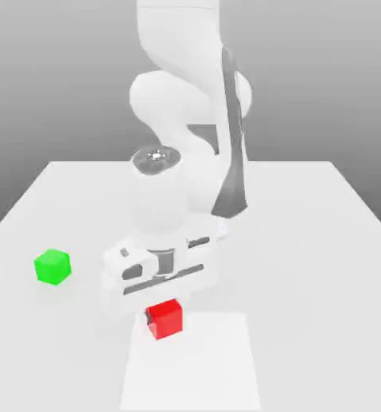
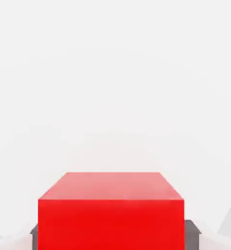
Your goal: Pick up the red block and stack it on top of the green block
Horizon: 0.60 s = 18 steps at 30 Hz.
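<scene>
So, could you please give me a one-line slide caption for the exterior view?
Panda gripper lowered directly over the red block, with the green block apart toward the exterior view's left.

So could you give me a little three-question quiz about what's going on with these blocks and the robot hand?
1. True or false: the red block already sits on top of the green block.
2. Multiple choice: in the exterior view, the green block lies (A) toward that view's left of the red block, (B) toward its right, (C) directly under it.
3. Fill in: the gripper is directly above the ___ block, with a dark finger showing at each side of it in the hand view.

Key: 1 false, the two blocks stand apart on the white table. 2 A. 3 red.
</scene>
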Each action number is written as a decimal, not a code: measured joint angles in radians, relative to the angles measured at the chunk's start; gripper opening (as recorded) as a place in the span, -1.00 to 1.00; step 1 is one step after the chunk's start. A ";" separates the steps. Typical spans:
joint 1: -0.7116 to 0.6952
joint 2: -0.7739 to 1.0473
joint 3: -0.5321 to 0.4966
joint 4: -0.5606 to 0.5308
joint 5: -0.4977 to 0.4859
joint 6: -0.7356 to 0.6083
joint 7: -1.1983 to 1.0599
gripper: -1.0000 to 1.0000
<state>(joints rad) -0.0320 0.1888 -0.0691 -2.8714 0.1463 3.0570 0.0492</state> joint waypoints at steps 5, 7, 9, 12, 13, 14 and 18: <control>0.019 -0.091 -0.039 -0.014 -0.078 -0.076 0.056 -1.00; 0.011 -0.162 -0.047 -0.025 -0.128 -0.135 0.091 -1.00; 0.000 -0.234 -0.047 -0.035 -0.162 -0.197 0.116 -1.00; -0.075 -0.301 -0.095 -0.041 -0.215 -0.255 0.122 -1.00; -0.110 -0.316 -0.119 -0.041 -0.234 -0.268 0.120 -1.00; -0.146 -0.330 -0.145 -0.042 -0.252 -0.280 0.116 -1.00; -0.300 -0.383 -0.249 -0.043 -0.323 -0.327 0.101 -1.00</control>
<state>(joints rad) -0.3322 -0.1939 -0.3185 -2.9141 -0.1771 2.7302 0.1502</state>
